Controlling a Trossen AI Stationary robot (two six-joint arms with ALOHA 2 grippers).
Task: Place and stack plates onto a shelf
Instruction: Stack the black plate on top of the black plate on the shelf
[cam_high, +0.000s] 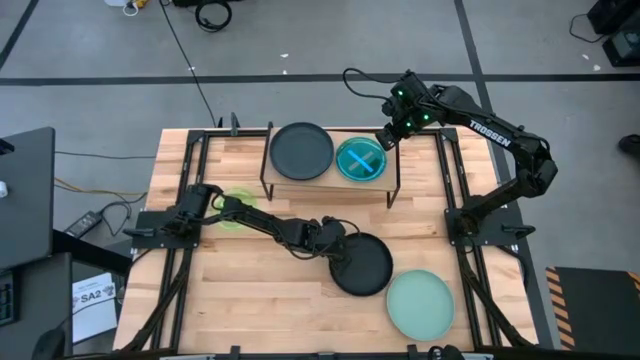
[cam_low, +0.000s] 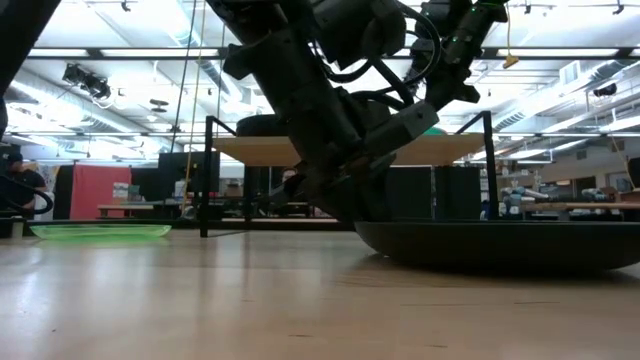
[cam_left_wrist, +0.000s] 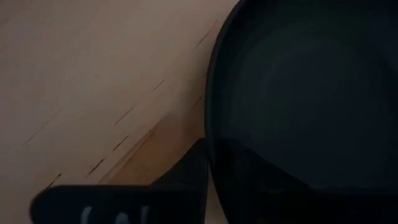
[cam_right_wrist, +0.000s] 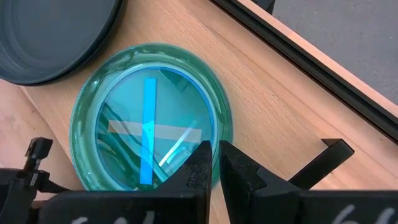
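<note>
The shelf (cam_high: 392, 185) carries a black plate (cam_high: 301, 150) and a translucent blue plate (cam_high: 361, 159) with a taped cross, both flat on its plank top. My right gripper (cam_right_wrist: 216, 163) is above the blue plate's (cam_right_wrist: 149, 115) edge, shut on nothing. A second black plate (cam_high: 362, 264) lies on the table; my left gripper (cam_high: 335, 250) is at its left rim (cam_left_wrist: 211, 124), shut on it. A mint plate (cam_high: 420, 303) lies near the table's near right corner. A lime green plate (cam_high: 232, 210) lies under my left arm. My left gripper has the black plate's left rim (cam_left_wrist: 209, 163) between its fingers, one finger (cam_left_wrist: 186, 171) outside on the table side and the other inside the dish. It comes in low from the table's left. The plate's underside (cam_low: 500, 262) rests on the table. My right gripper is above the blue plate's rim (cam_right_wrist: 217, 134) on its far right side, its fingers shut together with no rim between them. It comes slanting down from the far right. The plate lies flat on the shelf.
The shelf's black metal legs (cam_high: 266, 170) and end frame (cam_right_wrist: 323, 158) stand close to my right gripper. Black rails (cam_high: 195, 160) run along the table's left and right sides. Bare wood lies near the table's near left corner (cam_high: 250, 300).
</note>
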